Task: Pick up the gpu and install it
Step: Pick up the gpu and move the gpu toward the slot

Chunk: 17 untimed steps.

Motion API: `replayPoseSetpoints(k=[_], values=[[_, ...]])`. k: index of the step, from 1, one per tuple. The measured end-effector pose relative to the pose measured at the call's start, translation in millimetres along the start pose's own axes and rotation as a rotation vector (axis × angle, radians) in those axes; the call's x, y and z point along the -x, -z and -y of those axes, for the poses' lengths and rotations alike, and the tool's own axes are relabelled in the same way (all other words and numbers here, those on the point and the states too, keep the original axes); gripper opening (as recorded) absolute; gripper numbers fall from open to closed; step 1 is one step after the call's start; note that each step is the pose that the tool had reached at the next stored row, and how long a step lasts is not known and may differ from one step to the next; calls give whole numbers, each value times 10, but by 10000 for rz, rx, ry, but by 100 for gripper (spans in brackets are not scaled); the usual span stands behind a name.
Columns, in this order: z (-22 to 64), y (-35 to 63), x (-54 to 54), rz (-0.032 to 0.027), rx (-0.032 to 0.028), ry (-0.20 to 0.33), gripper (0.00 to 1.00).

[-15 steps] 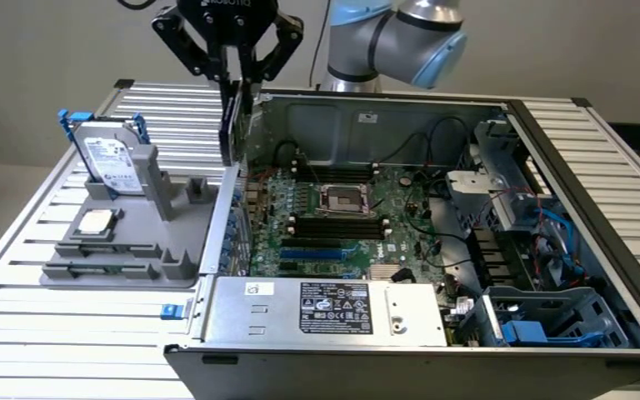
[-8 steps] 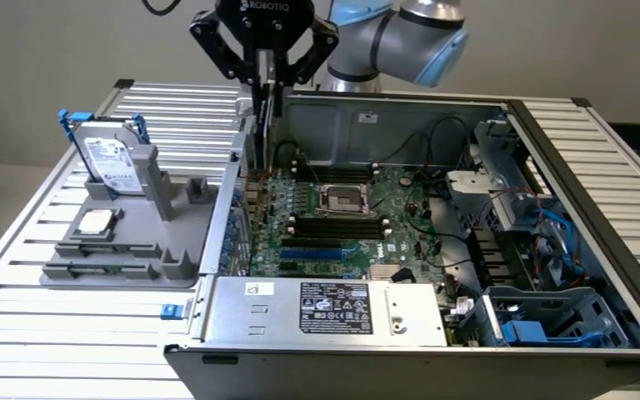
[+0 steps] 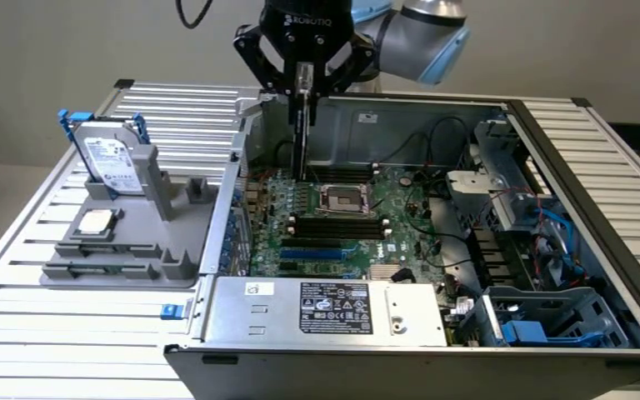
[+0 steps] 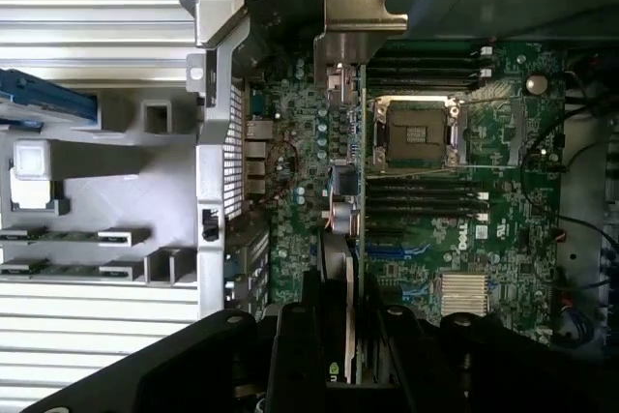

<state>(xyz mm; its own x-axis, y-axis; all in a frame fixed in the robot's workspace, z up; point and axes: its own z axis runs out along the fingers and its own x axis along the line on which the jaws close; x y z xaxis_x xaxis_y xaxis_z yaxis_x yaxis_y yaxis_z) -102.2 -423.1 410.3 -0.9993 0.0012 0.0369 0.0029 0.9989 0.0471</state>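
The gpu (image 3: 300, 142) hangs edge-on and upright from my gripper (image 3: 303, 90), which is shut on its upper edge. It is held over the back-left part of the green motherboard (image 3: 398, 225) inside the open computer case (image 3: 409, 104), with its lower end well above the board, near the case's rear wall. In the wrist view the gpu (image 4: 338, 258) runs away from my gripper (image 4: 340, 340) as a thin strip, and its silver end bracket sits near the case's edge. The black fingers (image 4: 290, 345) clamp it from both sides.
A grey holder (image 3: 120, 250) stands at the exterior view's left with a silver hard drive with blue clips (image 3: 114, 158) and a small square CPU chip (image 3: 96, 221). Inside the case are the CPU socket (image 3: 340, 198), blue slots (image 3: 314, 250), power supply (image 3: 332, 308) and cables (image 3: 542, 242).
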Motion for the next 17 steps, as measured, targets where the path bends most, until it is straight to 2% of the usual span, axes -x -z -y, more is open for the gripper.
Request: replayPoseSetpoints(k=[6,13,17], values=[[-147,-102,206,1,-1,-1,27],[-200,-144,512,1,-2,4,27],[-218,-171,568,26,-2,33,27]])
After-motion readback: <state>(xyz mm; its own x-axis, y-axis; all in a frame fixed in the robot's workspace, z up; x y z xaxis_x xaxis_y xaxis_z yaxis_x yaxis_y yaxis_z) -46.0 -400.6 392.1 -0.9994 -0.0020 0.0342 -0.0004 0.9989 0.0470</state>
